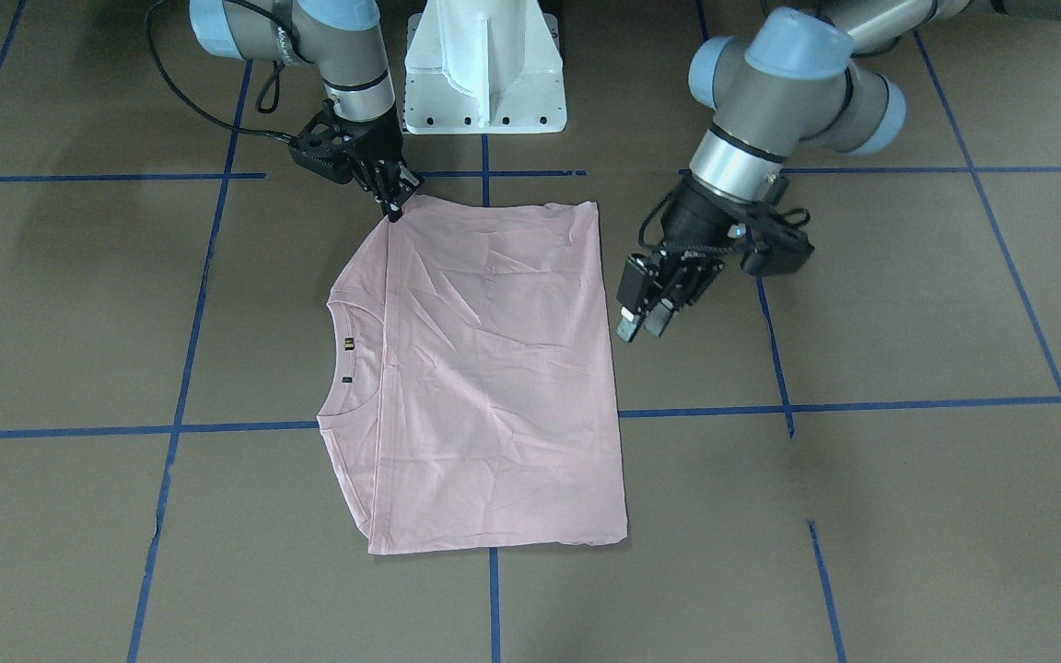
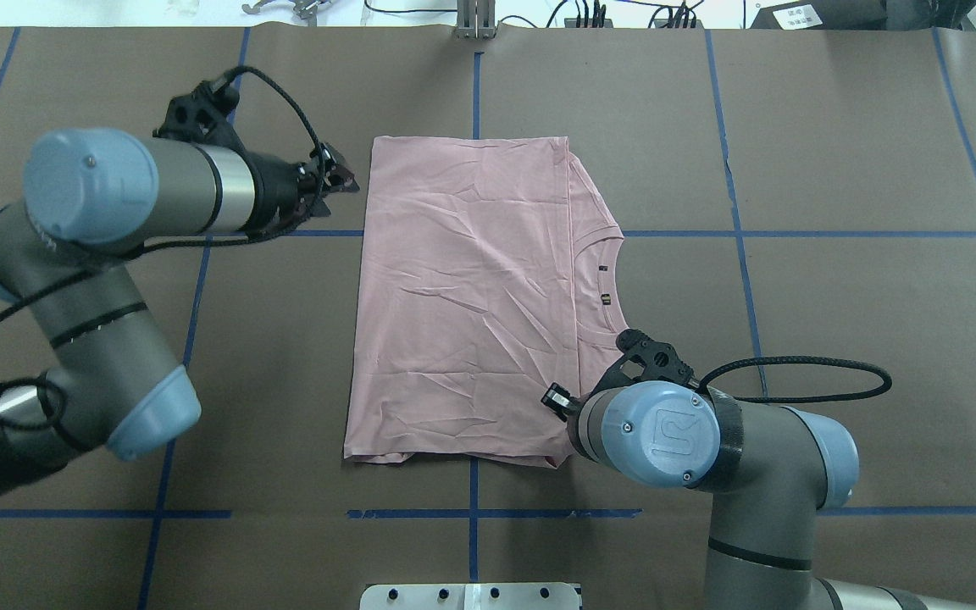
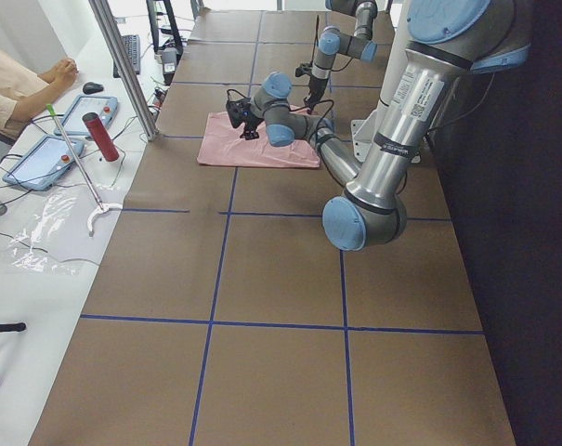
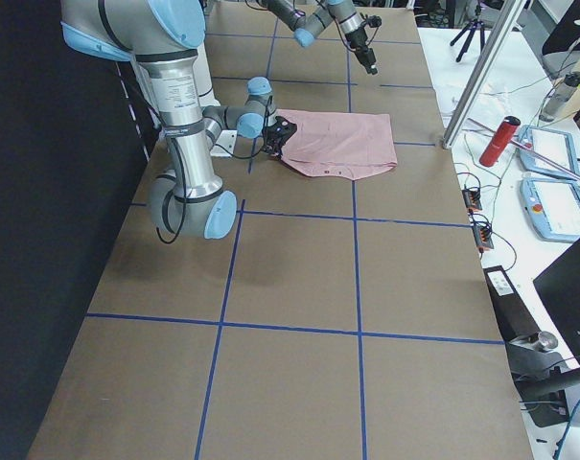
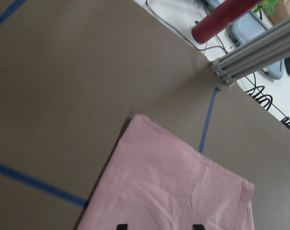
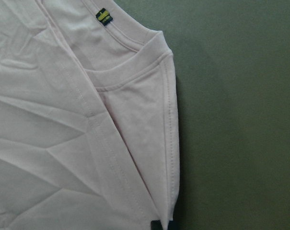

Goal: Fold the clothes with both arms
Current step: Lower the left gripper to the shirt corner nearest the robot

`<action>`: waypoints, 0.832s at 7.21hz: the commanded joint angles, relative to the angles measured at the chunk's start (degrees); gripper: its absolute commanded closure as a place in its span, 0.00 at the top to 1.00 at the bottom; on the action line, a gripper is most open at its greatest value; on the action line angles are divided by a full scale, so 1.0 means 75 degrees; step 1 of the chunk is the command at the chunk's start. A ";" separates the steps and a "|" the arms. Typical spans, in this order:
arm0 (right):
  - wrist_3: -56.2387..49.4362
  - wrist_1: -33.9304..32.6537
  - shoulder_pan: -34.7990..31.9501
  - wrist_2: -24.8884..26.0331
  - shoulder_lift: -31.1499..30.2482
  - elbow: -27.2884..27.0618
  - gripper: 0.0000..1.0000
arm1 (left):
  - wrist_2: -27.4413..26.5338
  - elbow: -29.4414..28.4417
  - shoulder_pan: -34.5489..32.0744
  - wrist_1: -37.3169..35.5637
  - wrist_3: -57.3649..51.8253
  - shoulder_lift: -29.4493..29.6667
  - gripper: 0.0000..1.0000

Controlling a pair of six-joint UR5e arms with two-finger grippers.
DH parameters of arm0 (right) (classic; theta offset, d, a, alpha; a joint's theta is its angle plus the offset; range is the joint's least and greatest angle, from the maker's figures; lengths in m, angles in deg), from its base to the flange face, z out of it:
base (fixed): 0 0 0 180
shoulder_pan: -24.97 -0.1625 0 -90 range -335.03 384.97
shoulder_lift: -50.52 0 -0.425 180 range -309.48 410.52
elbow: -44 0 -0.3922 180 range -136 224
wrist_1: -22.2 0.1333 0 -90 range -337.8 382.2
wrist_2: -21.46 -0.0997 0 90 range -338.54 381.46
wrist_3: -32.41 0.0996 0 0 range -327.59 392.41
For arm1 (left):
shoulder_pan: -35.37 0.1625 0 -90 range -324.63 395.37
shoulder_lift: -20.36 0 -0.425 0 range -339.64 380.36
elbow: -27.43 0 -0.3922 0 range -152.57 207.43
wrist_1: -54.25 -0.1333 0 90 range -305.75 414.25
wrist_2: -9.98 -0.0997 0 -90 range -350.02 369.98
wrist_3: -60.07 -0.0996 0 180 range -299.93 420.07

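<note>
The pale pink T-shirt [image 1: 494, 368] lies flat on the brown table, folded into a rectangle with its print hidden. Its ribbed collar [image 1: 346, 359] with a small tag faces the robot's right. My right gripper [image 1: 394, 204] is at the shirt's near shoulder corner; in the right wrist view [image 6: 164, 224] its tips sit together on the shoulder edge of the shirt [image 6: 63, 143]. My left gripper [image 1: 641, 324] is open and empty, hovering just beside the bottom hem. In the left wrist view [image 5: 158, 226] its tips are apart over the shirt [image 5: 168, 191].
The white pedestal base [image 1: 484, 74] stands behind the shirt. Blue tape lines [image 1: 862, 405] cross the brown table. A metal post [image 5: 260, 48], a red bottle [image 3: 101, 137] and tablets stand along the far edge, where a person sits.
</note>
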 commanded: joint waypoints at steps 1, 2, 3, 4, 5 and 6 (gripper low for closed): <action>-0.0013 -0.0016 0.0005 -0.0018 0.0034 -0.0027 0.00 | -0.1143 0.1137 0.1780 -0.1428 0.1460 -0.0236 0.55; -0.0013 -0.0016 0.0005 -0.0007 0.0034 -0.0073 0.00 | -0.1276 0.1151 0.2252 -0.1620 0.1929 -0.0305 0.56; -0.0025 -0.0016 0.0005 -0.0007 0.0034 -0.0073 0.00 | -0.1301 0.1128 0.2732 -0.1795 0.2247 -0.0503 0.58; -0.0071 -0.0016 0.0005 -0.0007 0.0034 -0.0062 0.00 | -0.1301 0.1128 0.2946 -0.1797 0.2622 -0.0656 0.61; -0.0072 -0.0004 0.0005 0.0016 0.0034 -0.0050 0.00 | -0.1301 0.1128 0.3064 -0.1809 0.2695 -0.0866 0.61; -0.0072 -0.0004 -0.0007 0.0017 0.0034 -0.0061 0.00 | -0.1313 0.1070 0.3251 -0.1809 0.2777 -0.1124 0.62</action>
